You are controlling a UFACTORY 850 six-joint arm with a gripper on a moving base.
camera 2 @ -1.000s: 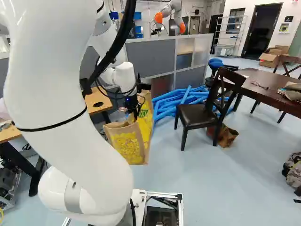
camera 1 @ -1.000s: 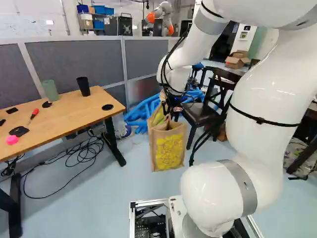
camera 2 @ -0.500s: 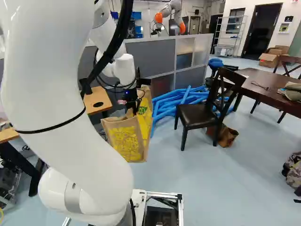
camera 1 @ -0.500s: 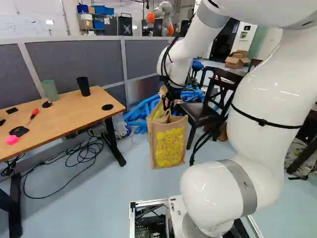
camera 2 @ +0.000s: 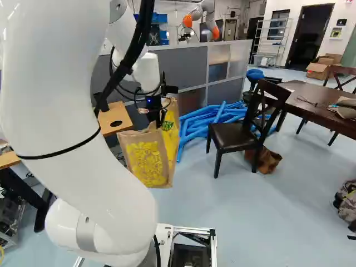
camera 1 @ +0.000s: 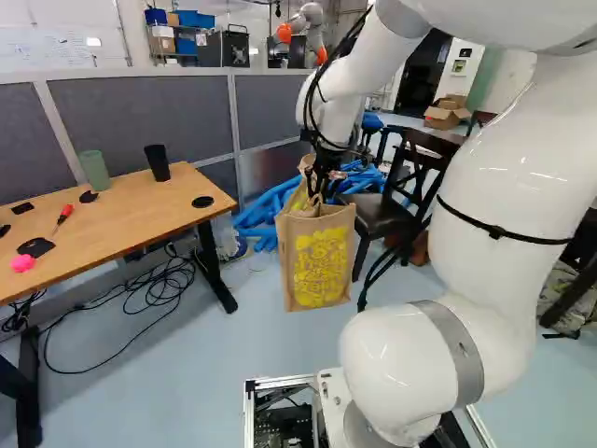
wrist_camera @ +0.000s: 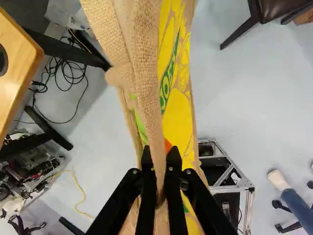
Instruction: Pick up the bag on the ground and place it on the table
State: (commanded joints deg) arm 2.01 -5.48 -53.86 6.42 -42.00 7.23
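Observation:
At the middle of the left base view, my gripper (camera 1: 322, 187) is at the top of the bag (camera 1: 320, 266), a tan burlap one with yellow print. In the wrist view the gripper (wrist_camera: 160, 171) is shut on a burlap strap of the bag (wrist_camera: 178, 112), which runs between both fingers. The bag hangs upright below it, seemingly clear of the floor. A light wooden table (camera 1: 126, 226) stands to the bag's left in the left base view; its nearer corner also shows in the wrist view.
On the wooden table are a green cup (camera 1: 95, 170), a black cup (camera 1: 158, 162) and a red-handled tool (camera 1: 63, 217). Blue tubes (camera 2: 208, 121) lie behind the bag, near a dark chair (camera 2: 233, 136). Cables lie below the table. Another robot (camera 2: 203, 16) stands beyond the partition.
The arm has risen a little, and the bag has come up with the gripper, its bottom edge now higher in both base views. The base has not moved.

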